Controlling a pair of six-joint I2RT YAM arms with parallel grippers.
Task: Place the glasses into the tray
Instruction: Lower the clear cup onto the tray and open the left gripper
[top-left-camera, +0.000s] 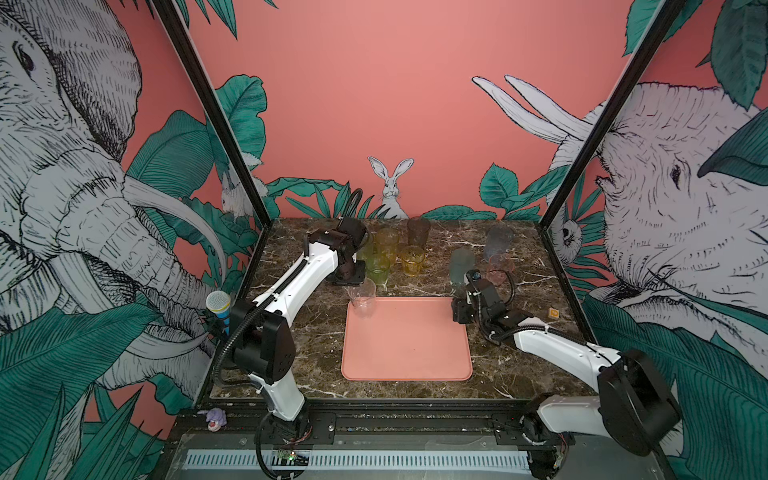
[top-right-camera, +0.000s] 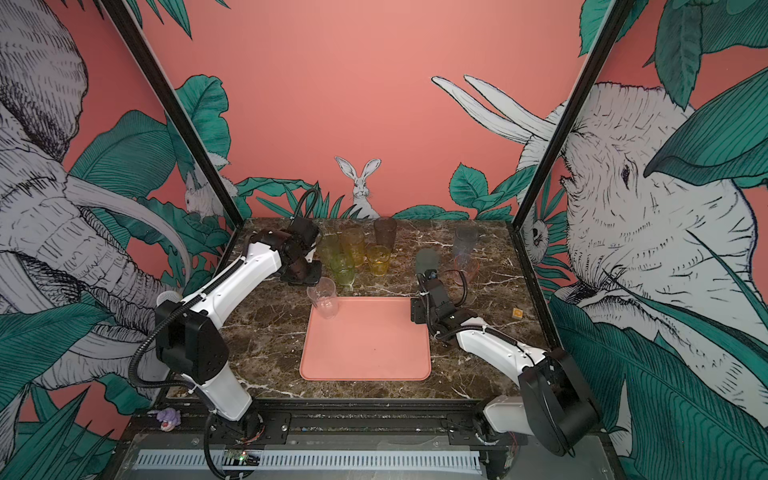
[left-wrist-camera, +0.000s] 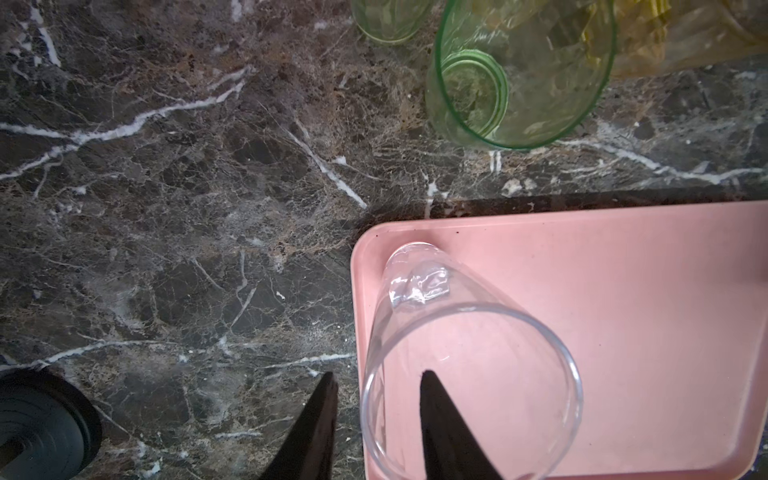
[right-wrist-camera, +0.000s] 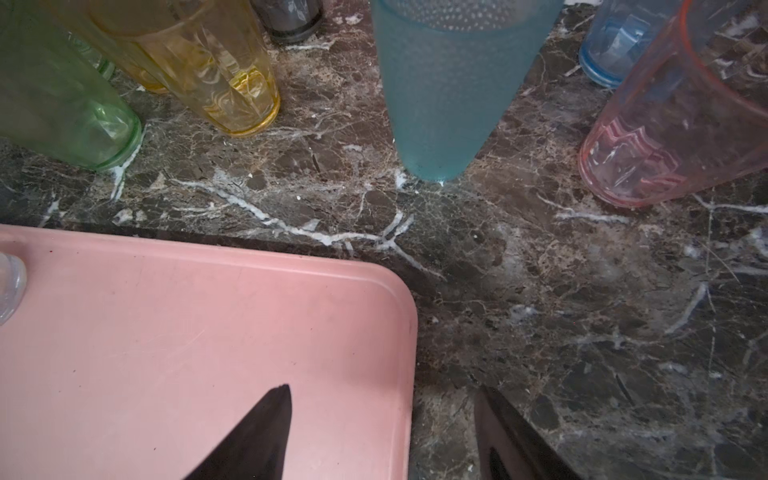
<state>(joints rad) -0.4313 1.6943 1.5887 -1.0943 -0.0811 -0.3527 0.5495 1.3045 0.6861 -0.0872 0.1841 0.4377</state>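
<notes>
The clear glass (top-left-camera: 362, 300) stands upright inside the tray (top-left-camera: 407, 357), in its far left corner, with its base on the tray floor just beside the rim. The left tool (left-wrist-camera: 376, 374) is above it with its jaws parted. One finger (left-wrist-camera: 320, 415) is outside the glass wall and the other is inside the mouth; neither presses the wall. The rest stand on the desk (top-left-camera: 519, 365) beyond the tray's far edge. A short green glass (top-left-camera: 377, 268), an amber glass (top-left-camera: 412, 259) and a smoky grey glass (top-left-camera: 418, 232) are off its left half. A teal-grey glass (top-left-camera: 460, 262), a lavender-blue glass (top-left-camera: 498, 241) and a pink glass (top-left-camera: 500, 268) are off its right half. The right tool (right-wrist-camera: 382, 388) hangs over the tray's far right corner, jaws wide and empty.
</notes>
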